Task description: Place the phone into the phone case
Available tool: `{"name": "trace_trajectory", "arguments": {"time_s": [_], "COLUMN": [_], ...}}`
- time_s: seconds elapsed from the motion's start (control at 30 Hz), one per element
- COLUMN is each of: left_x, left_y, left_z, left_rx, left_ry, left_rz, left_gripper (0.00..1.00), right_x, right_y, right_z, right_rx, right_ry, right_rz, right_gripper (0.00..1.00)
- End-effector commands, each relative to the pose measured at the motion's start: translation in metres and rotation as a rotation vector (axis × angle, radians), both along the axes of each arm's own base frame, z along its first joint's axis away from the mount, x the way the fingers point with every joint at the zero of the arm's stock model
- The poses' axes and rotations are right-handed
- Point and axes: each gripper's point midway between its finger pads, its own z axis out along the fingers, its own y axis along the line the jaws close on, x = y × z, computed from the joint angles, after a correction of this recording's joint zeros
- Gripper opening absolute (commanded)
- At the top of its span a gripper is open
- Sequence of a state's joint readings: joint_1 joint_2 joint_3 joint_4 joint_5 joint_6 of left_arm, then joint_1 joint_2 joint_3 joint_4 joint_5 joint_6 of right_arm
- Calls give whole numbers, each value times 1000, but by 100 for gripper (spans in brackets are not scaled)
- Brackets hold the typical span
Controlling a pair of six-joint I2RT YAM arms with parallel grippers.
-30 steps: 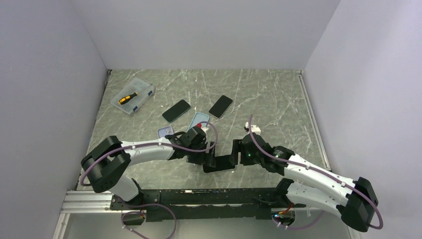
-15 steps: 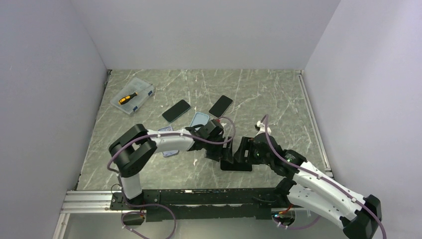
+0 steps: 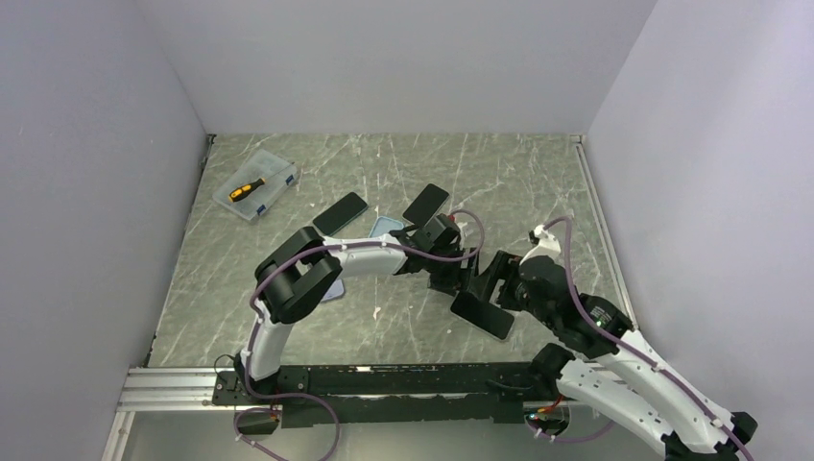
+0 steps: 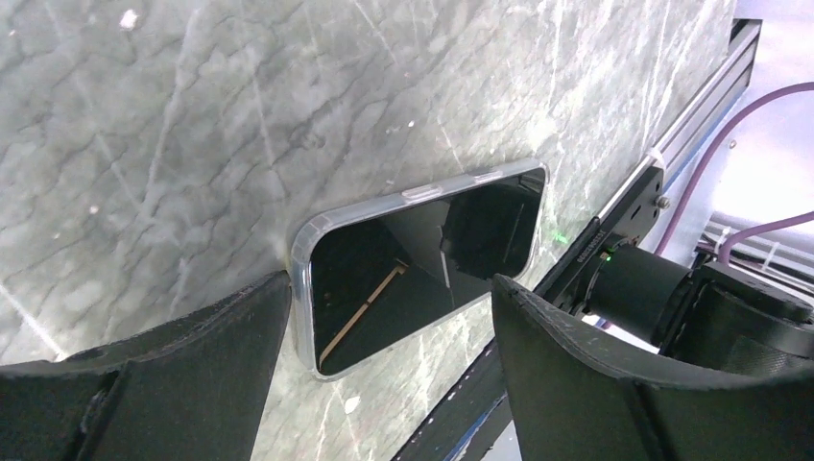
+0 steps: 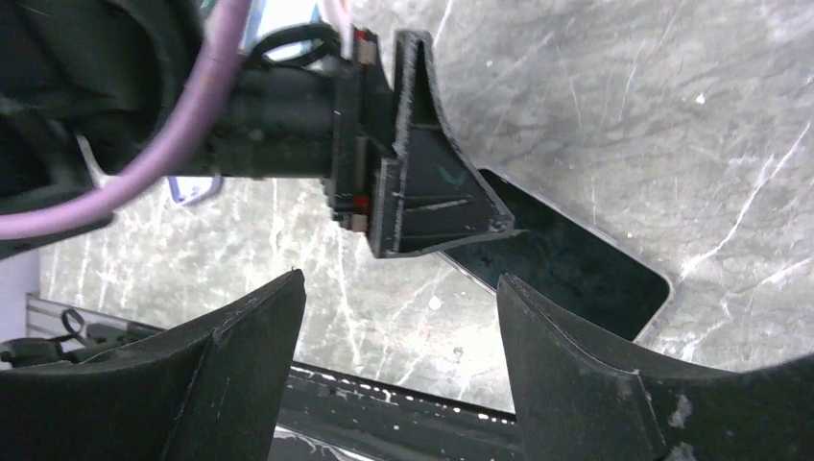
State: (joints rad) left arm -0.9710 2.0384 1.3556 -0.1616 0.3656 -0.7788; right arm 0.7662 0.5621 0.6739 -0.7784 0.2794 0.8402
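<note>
On the marbled table [image 3: 538, 192], toward its near edge and right of centre, the phone [image 3: 483, 315] lies flat, screen up. The left wrist view shows a translucent phone case [image 4: 305, 252] rimming the dark screen, with side buttons visible on the far long edge. The left gripper [image 4: 389, 288] is positioned above the phone with its jaws spread wide. Both fingers [image 4: 173, 375] frame the device and nothing is held between them. The right gripper [image 5: 398, 283] is likewise spread wide and holds nothing. Its fingers [image 5: 576, 375] flank the view, and the phone lies on the table beyond them. In the right wrist view, the tip of one left finger stands at the phone's upper edge; contact cannot be confirmed. In the top view the two grippers meet just behind the phone, the left arm reaching in from the left and the right arm from the right. Farther back on the table lie two spare phones [image 3: 341, 213], with a pale blue case [image 3: 382, 229] between them. A clear box [image 3: 278, 178] at the far left holds a screwdriver [image 3: 247, 189].
</note>
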Motion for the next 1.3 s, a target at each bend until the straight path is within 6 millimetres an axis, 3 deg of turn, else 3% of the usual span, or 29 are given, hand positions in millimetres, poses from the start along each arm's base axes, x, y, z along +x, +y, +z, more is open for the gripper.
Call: {"name": "trace_trajectory", "arguments": {"time_s": [0.0,0.1,0.23,0.47,0.6,0.77,0.9,1.27], "left_x": [-4,1,14,34,38,34,27,-12], "left_y": [-27,-23,-4,60,104,158,204,285], "left_z": [19,30,55,100,123,156,181,204], "left_rx": [-107,-98,-52,34,72,107,143,156], "left_ry": [11,-30,-125,-273,-344,-447,-533,-637], "left_rz": [-43,-39,-20,73,136,223,298,415], "left_gripper": [82,82,83,85,87,91,94,99], "right_x": [5,9,14,27,41,67,90,150], "right_y": [-11,-9,-3,9,20,40,70,134], "right_z": [29,46,62,98,105,102,88,43], "right_rx": [-6,9,5,31,-7,-95,-145,-202], "right_ry": [-54,-89,-125,-226,-241,-240,-190,-95], "right_rz": [-45,-43,-11,31,56,93,179,300], "right_gripper": [76,76,76,82,84,86,87,87]}}
